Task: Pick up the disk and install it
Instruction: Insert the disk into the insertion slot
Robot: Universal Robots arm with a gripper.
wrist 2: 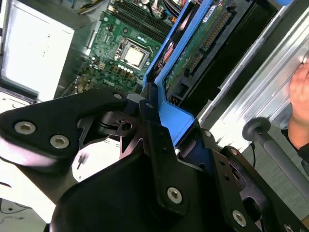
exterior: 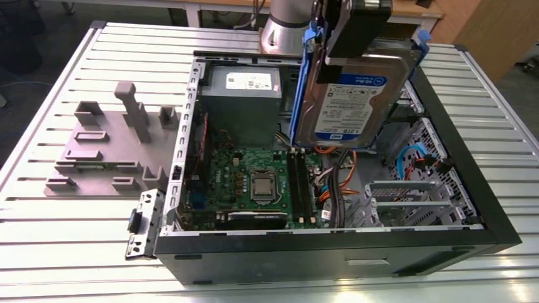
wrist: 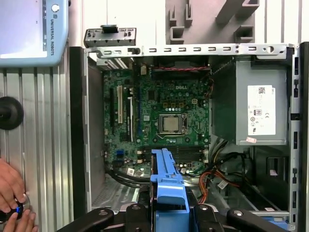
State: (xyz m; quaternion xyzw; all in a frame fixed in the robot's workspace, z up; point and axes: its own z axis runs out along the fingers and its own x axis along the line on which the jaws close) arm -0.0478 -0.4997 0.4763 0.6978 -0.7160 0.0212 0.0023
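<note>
We see a silver-grey disk (exterior: pixel 347 104) with a white and blue label and blue rails on its sides. The gripper (exterior: pixel 354 44) is black. The board (exterior: pixel 252 183) is green with a shiny silver square. The metal box (exterior: pixel 244 104) is grey with a white sticker. The table (exterior: pixel 50 214) is silver with long stripes. The case (exterior: pixel 337 255) is black.

The worktop (exterior: pixel 67 208) is a silver surface of ribbed metal slats with dark slots between them, seen too in the first wrist view (wrist: pixel 43 145). A black desktop computer case (exterior: pixel 337 255) lies on its side near the middle with its open side up. Just beside it, toward the exterior view's left, sits a grey plastic fixture (exterior: pixel 110 148) of low blocks and upright posts, its base flat on the slats.
</note>
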